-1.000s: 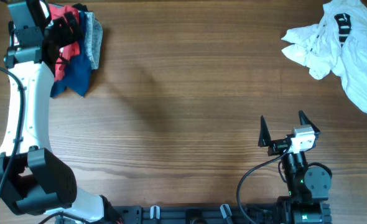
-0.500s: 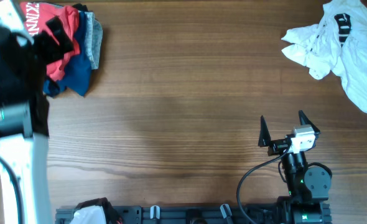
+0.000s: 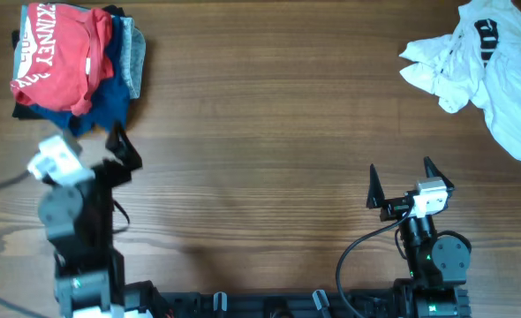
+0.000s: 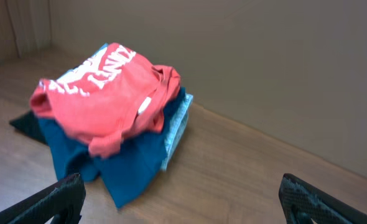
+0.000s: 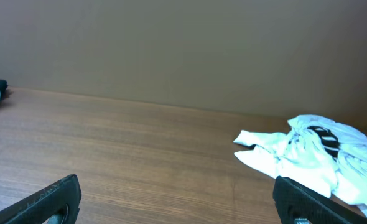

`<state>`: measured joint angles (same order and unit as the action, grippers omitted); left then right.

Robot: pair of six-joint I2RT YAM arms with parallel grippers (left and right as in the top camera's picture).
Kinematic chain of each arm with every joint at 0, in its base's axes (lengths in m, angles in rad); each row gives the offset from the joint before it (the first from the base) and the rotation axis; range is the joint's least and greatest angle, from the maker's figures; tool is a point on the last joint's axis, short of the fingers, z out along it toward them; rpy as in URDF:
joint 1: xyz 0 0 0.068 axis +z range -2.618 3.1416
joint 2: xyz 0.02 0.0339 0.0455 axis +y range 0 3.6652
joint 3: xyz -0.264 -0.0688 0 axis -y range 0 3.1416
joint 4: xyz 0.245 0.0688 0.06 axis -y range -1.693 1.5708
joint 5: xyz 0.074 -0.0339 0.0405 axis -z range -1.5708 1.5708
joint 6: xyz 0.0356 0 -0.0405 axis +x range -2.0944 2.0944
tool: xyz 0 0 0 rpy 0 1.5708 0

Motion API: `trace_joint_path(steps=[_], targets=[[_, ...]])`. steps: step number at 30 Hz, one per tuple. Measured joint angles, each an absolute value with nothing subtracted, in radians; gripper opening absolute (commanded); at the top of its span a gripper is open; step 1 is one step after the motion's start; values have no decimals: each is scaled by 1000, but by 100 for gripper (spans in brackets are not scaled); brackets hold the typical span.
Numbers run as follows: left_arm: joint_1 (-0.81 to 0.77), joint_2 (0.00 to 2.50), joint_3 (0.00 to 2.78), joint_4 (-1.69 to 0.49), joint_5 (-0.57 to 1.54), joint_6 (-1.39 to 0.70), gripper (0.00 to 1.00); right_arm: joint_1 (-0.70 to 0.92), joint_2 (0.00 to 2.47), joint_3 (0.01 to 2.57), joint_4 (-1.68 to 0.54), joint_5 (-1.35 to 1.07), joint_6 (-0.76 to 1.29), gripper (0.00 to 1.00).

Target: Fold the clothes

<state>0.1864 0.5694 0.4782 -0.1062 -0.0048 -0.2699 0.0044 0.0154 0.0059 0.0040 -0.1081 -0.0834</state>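
Observation:
A folded red T-shirt (image 3: 59, 53) with white lettering lies on top of a pile of folded clothes at the far left, over a blue garment (image 3: 110, 104) and a grey one (image 3: 133, 51). It also shows in the left wrist view (image 4: 102, 87). A crumpled white shirt (image 3: 494, 75) with a black mark lies at the far right, also in the right wrist view (image 5: 314, 158). My left gripper (image 3: 93, 150) is open and empty, just in front of the pile. My right gripper (image 3: 402, 181) is open and empty near the front right.
The wooden table (image 3: 269, 132) stretches bare between the pile and the white shirt. A plain wall (image 5: 183, 50) rises behind the table's far edge. The arm bases and a black rail (image 3: 269, 305) stand along the front edge.
My left arm has drawn back from the pile toward the front edge, leaving the red T-shirt lying on top. The right arm has not moved.

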Motion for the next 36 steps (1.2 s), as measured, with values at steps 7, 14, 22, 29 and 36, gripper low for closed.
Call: trace_joint_path(steps=[7, 14, 22, 29, 36], targets=[[136, 352, 311, -94, -1, -287, 100, 4, 15, 6, 4, -108, -83, 100], [78, 183, 174, -10, -1, -268, 100, 4, 15, 6, 4, -108, -83, 100], [73, 46, 57, 44, -1, -263, 100, 4, 15, 6, 4, -108, -83, 100], [74, 15, 20, 76, -1, -256, 100, 4, 15, 6, 4, -108, -83, 100], [74, 14, 17, -23, -1, -207, 100, 4, 15, 6, 4, -108, -83, 100]])
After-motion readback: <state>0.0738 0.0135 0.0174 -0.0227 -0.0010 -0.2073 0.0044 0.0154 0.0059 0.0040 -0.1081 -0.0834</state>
